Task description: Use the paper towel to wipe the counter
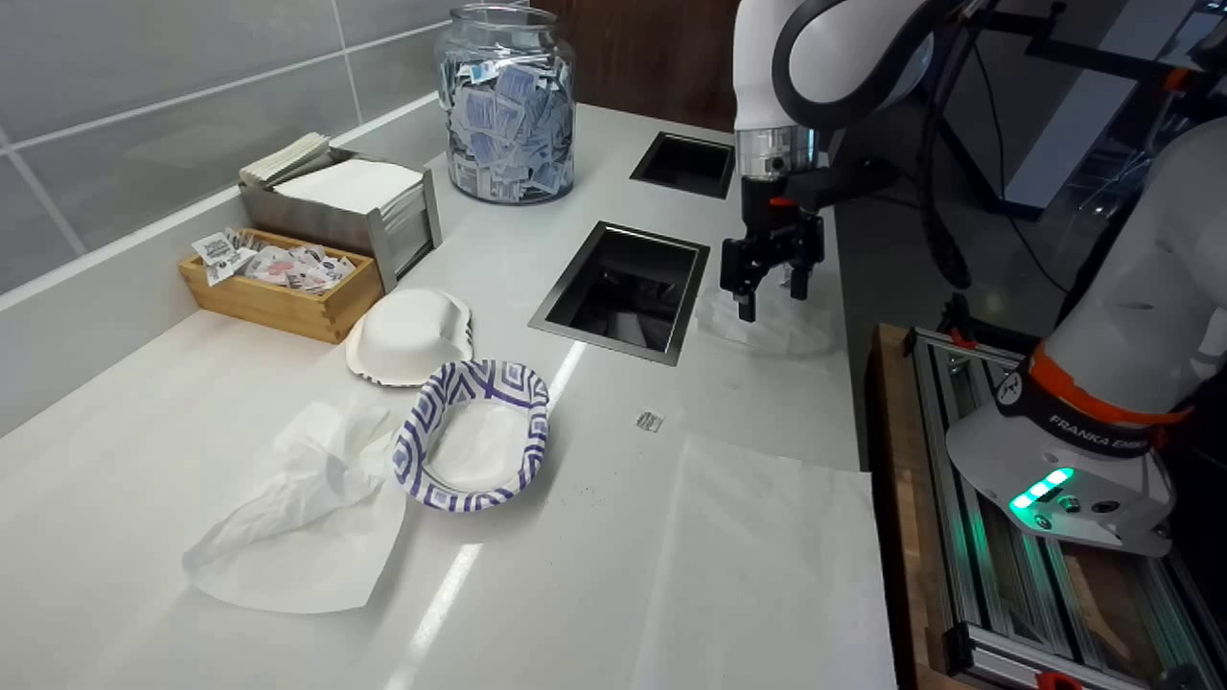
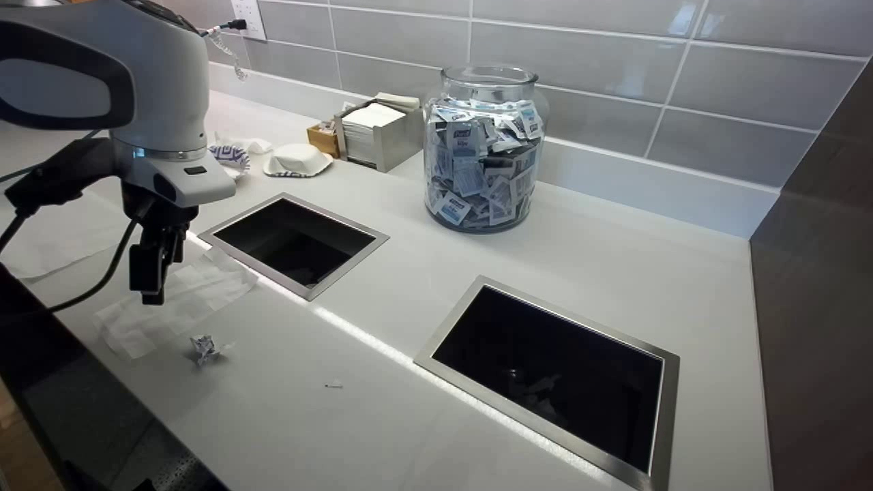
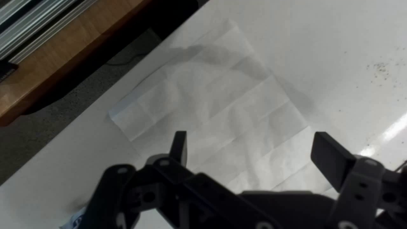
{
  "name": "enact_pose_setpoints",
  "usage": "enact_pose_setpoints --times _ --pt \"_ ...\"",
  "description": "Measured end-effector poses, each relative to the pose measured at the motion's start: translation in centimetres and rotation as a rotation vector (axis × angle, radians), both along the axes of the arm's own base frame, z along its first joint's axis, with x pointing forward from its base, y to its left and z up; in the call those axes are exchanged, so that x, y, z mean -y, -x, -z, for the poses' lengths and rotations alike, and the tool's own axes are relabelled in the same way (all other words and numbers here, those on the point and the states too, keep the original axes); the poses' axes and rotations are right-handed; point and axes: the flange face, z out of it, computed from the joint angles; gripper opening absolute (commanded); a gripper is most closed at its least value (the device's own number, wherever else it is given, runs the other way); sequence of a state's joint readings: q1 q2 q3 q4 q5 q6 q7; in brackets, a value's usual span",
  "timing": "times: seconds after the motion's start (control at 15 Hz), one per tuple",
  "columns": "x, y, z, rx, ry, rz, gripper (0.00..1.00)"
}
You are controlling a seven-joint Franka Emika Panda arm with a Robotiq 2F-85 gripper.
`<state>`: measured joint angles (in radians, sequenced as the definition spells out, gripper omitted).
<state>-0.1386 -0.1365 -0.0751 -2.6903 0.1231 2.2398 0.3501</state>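
Note:
A thin white paper towel with square fold creases lies spread on the white counter (image 1: 566, 594), near its edge. It shows in the wrist view (image 3: 219, 92) and in both exterior views (image 1: 767, 331) (image 2: 187, 293). My gripper (image 3: 249, 140) is above the towel with its fingers wide apart and nothing between them. In both exterior views the gripper (image 1: 773, 299) (image 2: 166, 276) points down, with its fingertips seemingly a little above the towel. Dark crumbs (image 3: 381, 70) are scattered on the counter beside the towel in the wrist view.
A crumpled white sheet (image 1: 297, 527), patterned bowl (image 1: 412, 465) and upturned bowl (image 1: 412, 331) lie on the counter. A flat white sheet (image 1: 767, 565) lies nearer the edge. Recessed bins (image 1: 604, 346) (image 2: 518, 417), a jar (image 2: 484, 157), napkin holder (image 1: 359, 235) and crumpled packet (image 2: 204, 348) are around.

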Motion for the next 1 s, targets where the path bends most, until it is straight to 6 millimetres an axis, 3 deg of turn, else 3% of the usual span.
enact_pose_setpoints --times 0.6,0.73,1.0 --pt "1.6 0.6 1.2 0.036 0.038 0.120 1.00" --pt "1.9 0.4 1.5 0.053 0.045 0.127 0.73" --pt "2.0 -0.1 1.9 0.079 0.053 0.128 0.42"
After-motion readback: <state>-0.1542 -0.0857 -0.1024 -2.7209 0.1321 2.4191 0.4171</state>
